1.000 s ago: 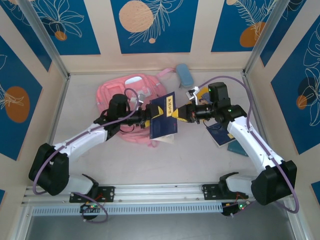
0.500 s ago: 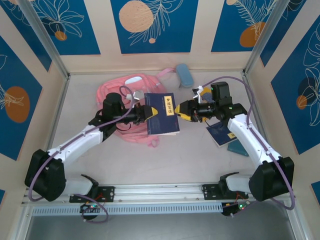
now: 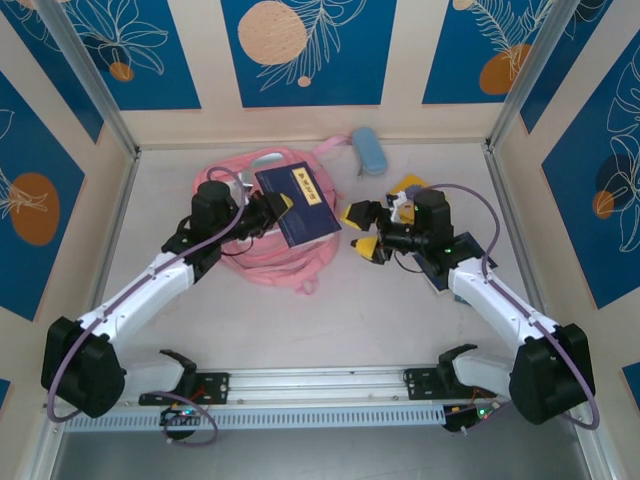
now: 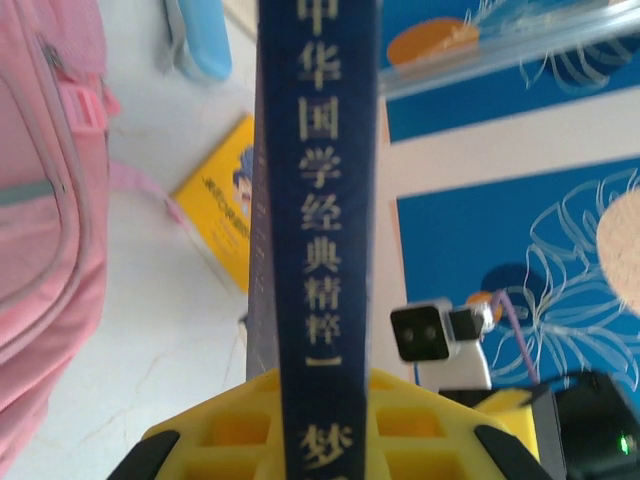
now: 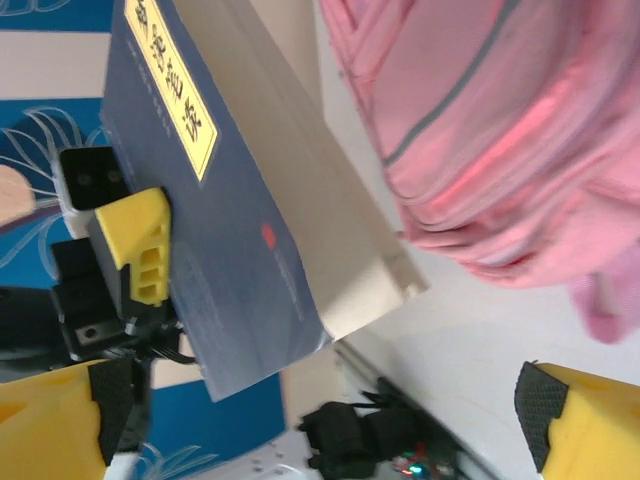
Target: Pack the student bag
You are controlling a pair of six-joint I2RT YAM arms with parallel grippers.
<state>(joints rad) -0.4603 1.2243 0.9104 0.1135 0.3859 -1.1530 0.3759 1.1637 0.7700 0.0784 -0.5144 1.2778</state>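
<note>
The pink student bag (image 3: 245, 255) lies on the table at the back left, and it also shows as the student bag (image 4: 40, 200) and the student bag (image 5: 480, 120) in the two wrist views. My left gripper (image 3: 272, 208) is shut on a dark blue book (image 3: 300, 205) and holds it above the bag's right part. In the left wrist view the book's spine (image 4: 325, 190) stands between my yellow fingers (image 4: 225, 435). My right gripper (image 3: 362, 231) is open, just right of the book and apart from it. The right wrist view shows the book (image 5: 230, 220) ahead of the right gripper (image 5: 320, 430).
A light-blue pencil case (image 3: 369, 150) lies at the back wall. A yellow book (image 3: 408, 187) lies behind my right gripper. Blue books (image 3: 445, 270) lie under the right arm. The metal frame posts and patterned walls stand on both sides.
My right gripper has let go of the blue book and opened. The left arm has swung the book back and left over the bag.
</note>
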